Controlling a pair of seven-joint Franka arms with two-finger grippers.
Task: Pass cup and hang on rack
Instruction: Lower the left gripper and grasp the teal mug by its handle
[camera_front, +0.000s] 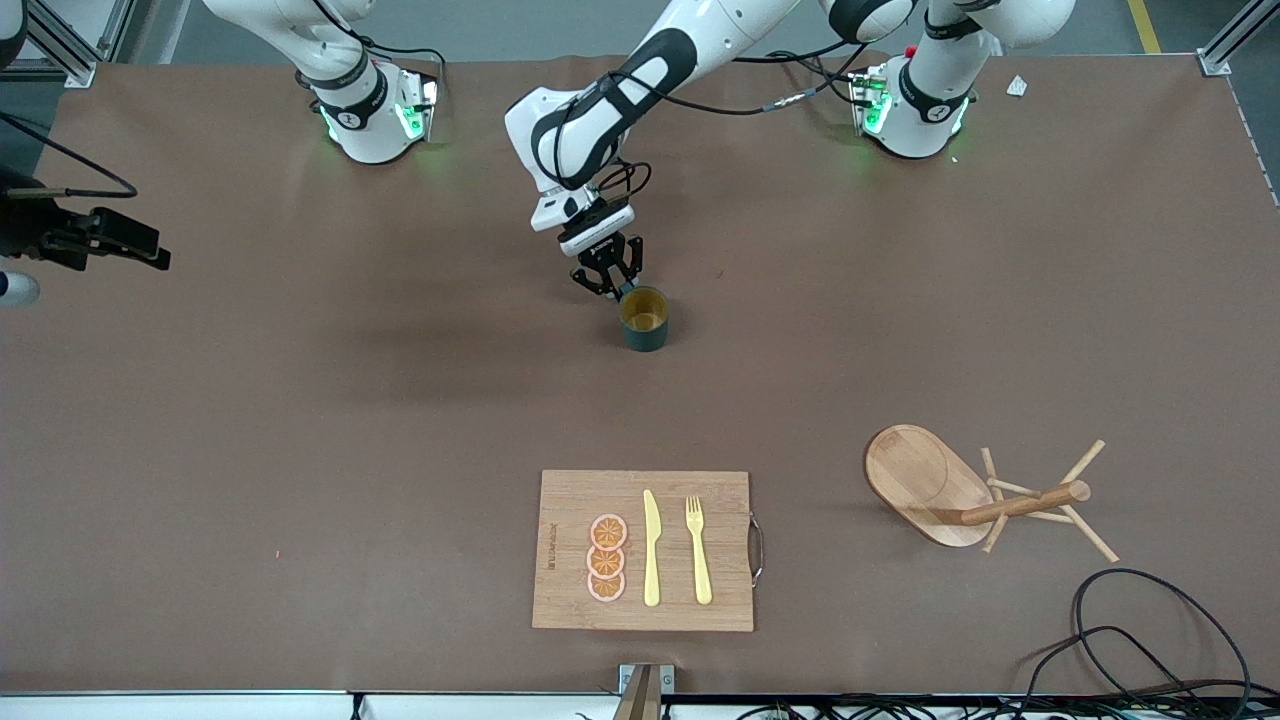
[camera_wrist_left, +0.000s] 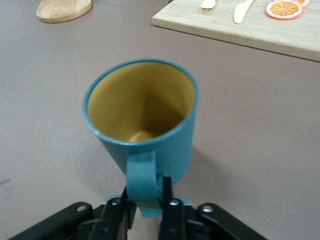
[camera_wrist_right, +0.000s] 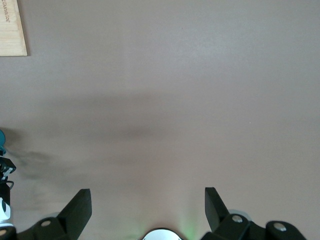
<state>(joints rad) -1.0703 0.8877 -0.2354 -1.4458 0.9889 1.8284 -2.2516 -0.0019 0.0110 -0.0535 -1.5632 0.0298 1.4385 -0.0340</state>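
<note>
I am clamping the left gripper (camera_wrist_left: 148, 202) jaws on the cup (camera_front: 644, 318) handle on the surface; right gripper (camera_wrist_right: 148, 206) is waiting open, pass and rack (camera_front: 985, 495) remaining.

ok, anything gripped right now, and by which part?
Left gripper is shut on the cup, pinching its loop handle; the cup stands on the table. Right gripper is open, holding nothing.
</note>
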